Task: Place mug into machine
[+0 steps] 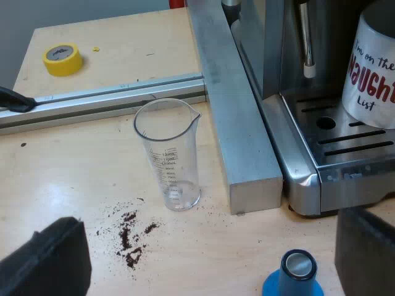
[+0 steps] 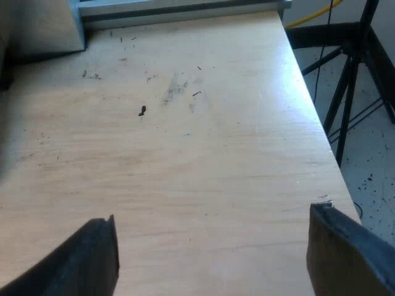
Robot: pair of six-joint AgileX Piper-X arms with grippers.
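Note:
A white mug [image 1: 373,71] with red lettering stands upright on the slotted drip tray [image 1: 336,145] of the espresso machine [image 1: 278,55], beside its steam wand [image 1: 307,43]. My left gripper [image 1: 210,237] hangs open over the wooden table, well short of the mug. A clear measuring glass [image 1: 168,154] stands beyond its fingers and a blue tamper [image 1: 295,274] stands near one finger [image 1: 364,253]. My right gripper [image 2: 213,231] is open above bare wooden table [image 2: 185,154], with nothing between its fingers.
A metal beam [image 1: 237,117] runs along the machine's side and meets a rail [image 1: 105,98]. Spilled coffee grounds [image 1: 129,237] lie near the glass. A yellow tape roll [image 1: 62,58] lies beyond the rail. The table edge [image 2: 327,154] drops to a floor with black stand legs [image 2: 349,92].

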